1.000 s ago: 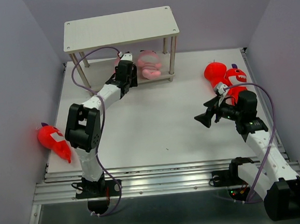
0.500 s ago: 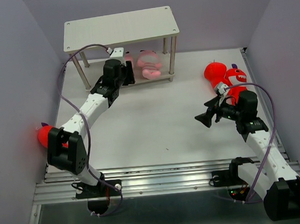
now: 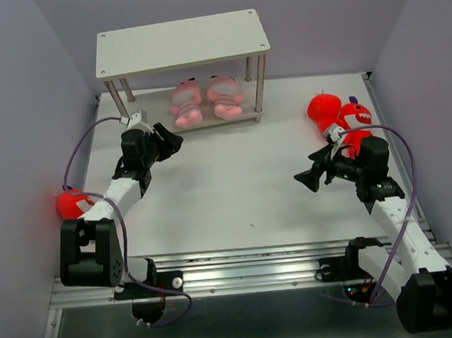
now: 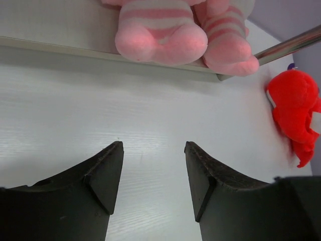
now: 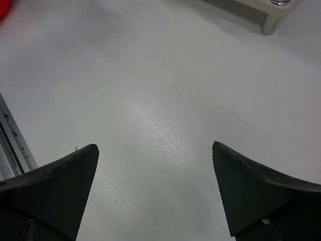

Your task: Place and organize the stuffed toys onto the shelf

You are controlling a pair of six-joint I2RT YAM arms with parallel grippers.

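Observation:
Two pink striped toys (image 3: 185,102) (image 3: 226,97) sit side by side on the lower board of the shelf (image 3: 181,43). In the left wrist view they are the left toy (image 4: 155,30) and the right toy (image 4: 225,35). My left gripper (image 3: 171,142) (image 4: 153,145) is open and empty, over the table just in front of the shelf's left end. Two red sharks (image 3: 327,110) (image 3: 355,123) lie at the right; one shows in the left wrist view (image 4: 296,113). A third red shark (image 3: 72,203) lies at the left edge, partly hidden by my left arm. My right gripper (image 3: 309,178) (image 5: 154,146) is open and empty above bare table.
The shelf's top board holds nothing. A metal shelf leg (image 4: 291,42) stands beside the right pink toy, and a shelf foot (image 5: 273,22) shows in the right wrist view. Grey walls close in the table on three sides.
My left arm drew back from the shelf toward the near left, open, leaving the second pink toy on the lower board beside the first. The right arm has not moved.

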